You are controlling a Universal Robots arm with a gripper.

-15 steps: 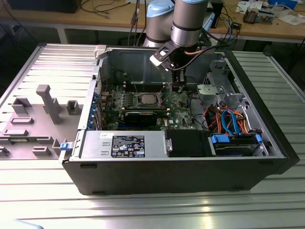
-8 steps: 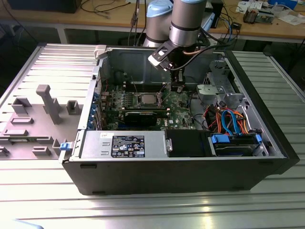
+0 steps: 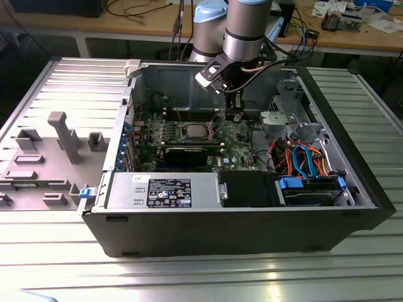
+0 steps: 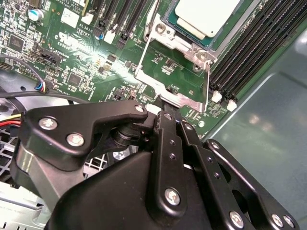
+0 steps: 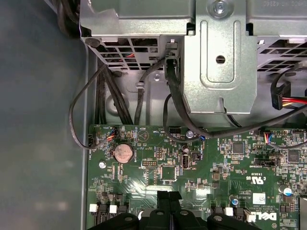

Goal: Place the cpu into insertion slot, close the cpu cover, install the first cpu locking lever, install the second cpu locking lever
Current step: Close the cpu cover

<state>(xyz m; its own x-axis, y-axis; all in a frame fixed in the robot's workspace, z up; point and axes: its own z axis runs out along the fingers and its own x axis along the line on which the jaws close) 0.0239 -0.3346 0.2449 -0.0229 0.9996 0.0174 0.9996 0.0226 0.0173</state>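
The gripper (image 4: 165, 104), fingers drawn together, touches the free edge of the cpu cover (image 4: 187, 99), which is raised beside the insertion slot (image 4: 169, 14). The cpu (image 4: 206, 14) sits seated there; closing the cover and both levers seem left.

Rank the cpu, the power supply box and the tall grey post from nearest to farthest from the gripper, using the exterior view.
1. The cpu, just to the exterior view's left of the gripper.
2. The power supply box, against the near wall of the case.
3. The tall grey post, outside the case at the exterior view's far left.
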